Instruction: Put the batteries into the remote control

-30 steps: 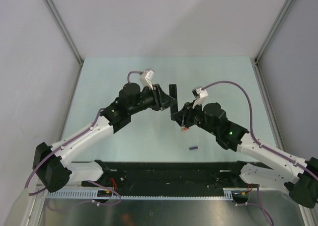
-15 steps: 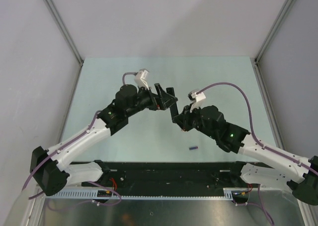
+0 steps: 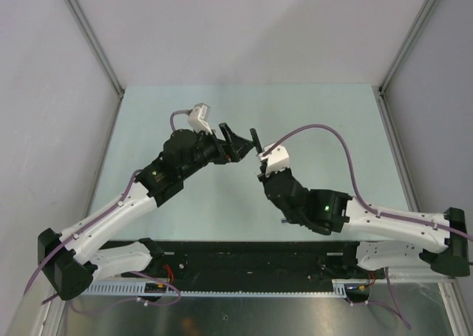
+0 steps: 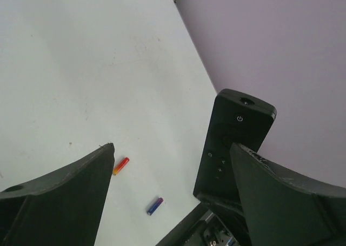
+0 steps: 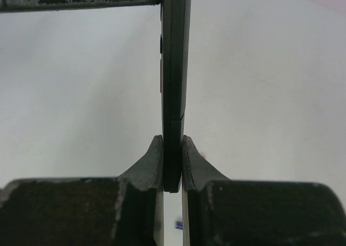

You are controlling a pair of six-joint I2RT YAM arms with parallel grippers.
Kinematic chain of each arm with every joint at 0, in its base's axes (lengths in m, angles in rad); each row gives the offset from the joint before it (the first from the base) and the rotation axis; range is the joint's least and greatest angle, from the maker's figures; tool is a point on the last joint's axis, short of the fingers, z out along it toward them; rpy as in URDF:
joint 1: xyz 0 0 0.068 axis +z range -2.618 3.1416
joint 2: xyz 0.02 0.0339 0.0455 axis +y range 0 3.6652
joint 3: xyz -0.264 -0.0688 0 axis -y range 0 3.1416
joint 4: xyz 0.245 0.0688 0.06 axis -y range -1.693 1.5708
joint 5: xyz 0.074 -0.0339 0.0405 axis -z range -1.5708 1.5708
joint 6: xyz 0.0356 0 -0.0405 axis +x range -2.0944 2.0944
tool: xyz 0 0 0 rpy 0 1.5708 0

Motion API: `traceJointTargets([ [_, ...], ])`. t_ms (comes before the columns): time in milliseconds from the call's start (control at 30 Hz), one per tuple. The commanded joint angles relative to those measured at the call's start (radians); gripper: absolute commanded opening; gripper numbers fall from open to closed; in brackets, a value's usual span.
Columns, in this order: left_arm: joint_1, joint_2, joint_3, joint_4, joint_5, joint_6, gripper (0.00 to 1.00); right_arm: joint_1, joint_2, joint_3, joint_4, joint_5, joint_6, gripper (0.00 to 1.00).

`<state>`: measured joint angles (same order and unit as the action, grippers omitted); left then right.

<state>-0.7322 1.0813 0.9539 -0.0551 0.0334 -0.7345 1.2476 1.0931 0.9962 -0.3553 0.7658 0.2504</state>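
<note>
Two loose on table [image 4: 65,67]: red-orange battery [image 4: 121,165], blue-purple battery [image 4: 154,205], only the latter discernible from top view. Right gripper [image 5: 173,167] pinches remote control [image 5: 174,67], edge-on, lower end hidden. Left gripper [image 4: 173,148] spread wide, holding nothing.

Two robot arms at near edge: left arm [image 3: 118,207], right arm [image 3: 392,218]. Two grippers, one per arm: left gripper [image 4: 172,148], right gripper [image 5: 172,148]. One remote control [image 4: 232,143], slim, black. Two batteries: one red-orange battery [image 4: 120,165], one blue-purple battery [image 4: 154,205]. One table [image 3: 185,100], pale green.
</note>
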Motion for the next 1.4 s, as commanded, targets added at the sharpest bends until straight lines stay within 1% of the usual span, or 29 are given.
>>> traceJointTargets([
  [0,-0.048,-0.027,0.023,-0.005,-0.072,-0.003,0.92,0.082,0.065,0.068,-0.044,0.345,-0.091,0.00],
  [133,-0.055,-0.037,0.036,-0.008,-0.087,-0.014,0.91,0.098,0.085,0.078,-0.050,0.389,-0.100,0.00],
  [400,-0.082,-0.119,0.005,-0.006,-0.135,-0.034,0.90,0.104,0.113,0.081,-0.073,0.449,-0.083,0.00],
  [533,-0.091,-0.083,0.039,-0.005,-0.129,-0.039,0.91,0.128,0.133,0.081,-0.040,0.466,-0.118,0.00],
  [633,-0.107,-0.029,0.081,-0.003,-0.118,-0.026,0.90,0.133,0.136,0.081,-0.025,0.446,-0.117,0.00],
  [800,-0.121,0.032,0.112,-0.005,-0.119,-0.029,0.86,0.135,0.126,0.081,-0.010,0.411,-0.119,0.00],
  [900,-0.130,0.072,0.131,-0.006,-0.118,-0.031,0.80,0.135,0.125,0.082,-0.004,0.395,-0.117,0.00],
  [933,-0.131,0.083,0.134,-0.006,-0.118,-0.028,0.76,0.135,0.123,0.084,-0.004,0.392,-0.115,0.00],
  [1100,-0.141,0.132,0.166,-0.003,-0.112,-0.022,0.65,0.135,0.136,0.091,-0.007,0.380,-0.114,0.00],
  [1133,-0.141,0.137,0.169,-0.005,-0.112,-0.020,0.59,0.135,0.136,0.093,-0.008,0.376,-0.111,0.00],
  [1200,-0.142,0.152,0.181,-0.005,-0.109,-0.013,0.51,0.136,0.139,0.093,-0.010,0.369,-0.108,0.00],
  [1233,-0.144,0.157,0.184,-0.005,-0.109,-0.011,0.42,0.139,0.137,0.093,-0.011,0.363,-0.105,0.00],
  [1300,-0.144,0.167,0.195,-0.005,-0.104,-0.003,0.34,0.145,0.139,0.093,-0.017,0.360,-0.099,0.00],
  [1333,-0.144,0.172,0.198,-0.005,-0.102,-0.002,0.24,0.151,0.142,0.093,-0.017,0.357,-0.099,0.00],
  [1367,-0.144,0.177,0.201,-0.005,-0.099,0.000,0.19,0.151,0.142,0.093,-0.019,0.356,-0.099,0.00],
])
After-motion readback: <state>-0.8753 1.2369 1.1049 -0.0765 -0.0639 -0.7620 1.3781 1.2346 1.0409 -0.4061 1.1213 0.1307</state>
